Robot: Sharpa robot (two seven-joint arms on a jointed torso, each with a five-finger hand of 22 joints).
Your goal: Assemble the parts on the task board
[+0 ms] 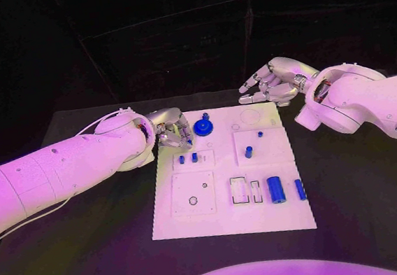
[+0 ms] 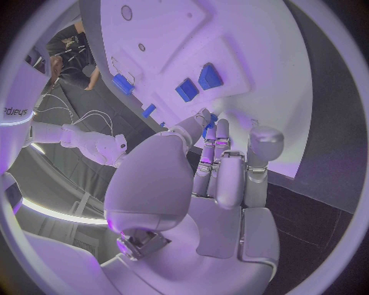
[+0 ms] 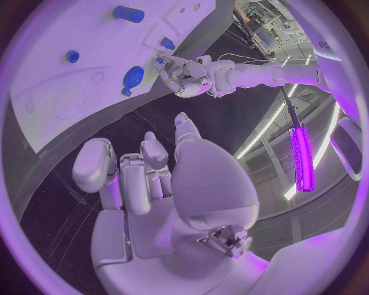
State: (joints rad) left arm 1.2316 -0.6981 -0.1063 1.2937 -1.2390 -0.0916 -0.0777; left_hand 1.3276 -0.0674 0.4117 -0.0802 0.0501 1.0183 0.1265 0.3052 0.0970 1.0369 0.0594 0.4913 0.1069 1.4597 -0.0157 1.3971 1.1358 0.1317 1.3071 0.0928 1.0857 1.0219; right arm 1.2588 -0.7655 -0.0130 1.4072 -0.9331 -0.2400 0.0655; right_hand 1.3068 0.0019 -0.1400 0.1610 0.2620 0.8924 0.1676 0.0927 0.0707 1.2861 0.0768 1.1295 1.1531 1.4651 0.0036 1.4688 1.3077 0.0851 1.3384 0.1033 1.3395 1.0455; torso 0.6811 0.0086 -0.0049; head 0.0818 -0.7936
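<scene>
L hand (image 1: 171, 130), silver, at far-left corner of flat white task board (image 1: 234, 222), fingertips (image 2: 206, 118) on small blue piece; can't tell if pinched or just touched. Round blue disc part (image 1: 203, 129) just right of it, far edge. Two small blue pegs (image 1: 188, 158) nearer. Blue cylinder (image 1: 276, 189) near-right on board. R hand (image 1: 270, 86) off far-right corner, over black table (image 1: 368, 174), fingers loosely curled, holding nothing.

Black table (image 1: 375, 223), dark backdrop behind; glowing light strip (image 3: 301, 157) overhead.
</scene>
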